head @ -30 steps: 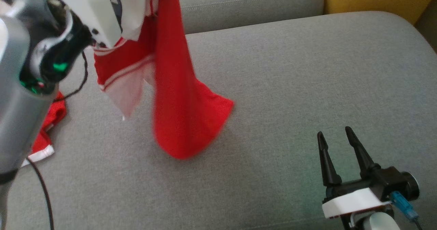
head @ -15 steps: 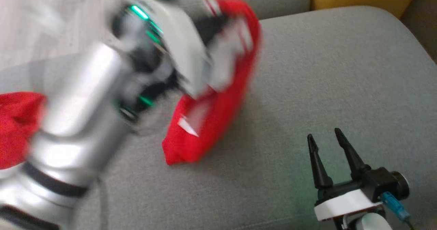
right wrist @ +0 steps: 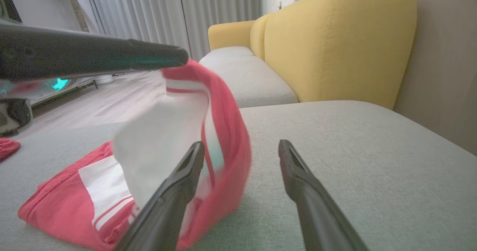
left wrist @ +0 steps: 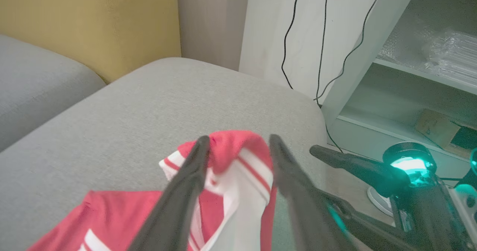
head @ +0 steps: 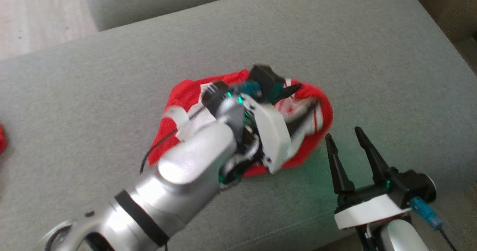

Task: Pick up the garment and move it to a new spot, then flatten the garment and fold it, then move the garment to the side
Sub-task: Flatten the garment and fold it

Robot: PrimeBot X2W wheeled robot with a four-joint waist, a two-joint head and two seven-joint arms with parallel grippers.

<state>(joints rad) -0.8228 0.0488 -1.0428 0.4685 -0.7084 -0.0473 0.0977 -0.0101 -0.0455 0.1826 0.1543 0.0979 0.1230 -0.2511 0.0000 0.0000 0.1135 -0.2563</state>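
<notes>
The garment (head: 186, 94), red with white panels and stripes, lies crumpled on the grey sofa cushion (head: 93, 94). My left gripper (head: 303, 100) reaches over it from the lower left, its fingers parted, and a raised fold of the cloth stands loosely between them. In the left wrist view that fold (left wrist: 231, 150) fills the gap of the left gripper (left wrist: 238, 141). My right gripper (head: 343, 133) stands open just right of the garment, holding nothing. The right wrist view shows the garment (right wrist: 223, 124) left of the right gripper (right wrist: 242, 146), with a left finger (right wrist: 111, 55) above the cloth's peak.
Another red cloth (head: 1, 137) lies at the cushion's left edge. Wooden floor (head: 37, 12) is beyond the cushion at the upper left. A yellow sofa back (right wrist: 335, 38) rises behind. A white shelf (left wrist: 410, 76) with hanging cables stands past the cushion's end.
The camera has shifted. My left arm swung the hanging garment down onto the middle of the cushion, and its fingers have parted. The right gripper keeps its open pose.
</notes>
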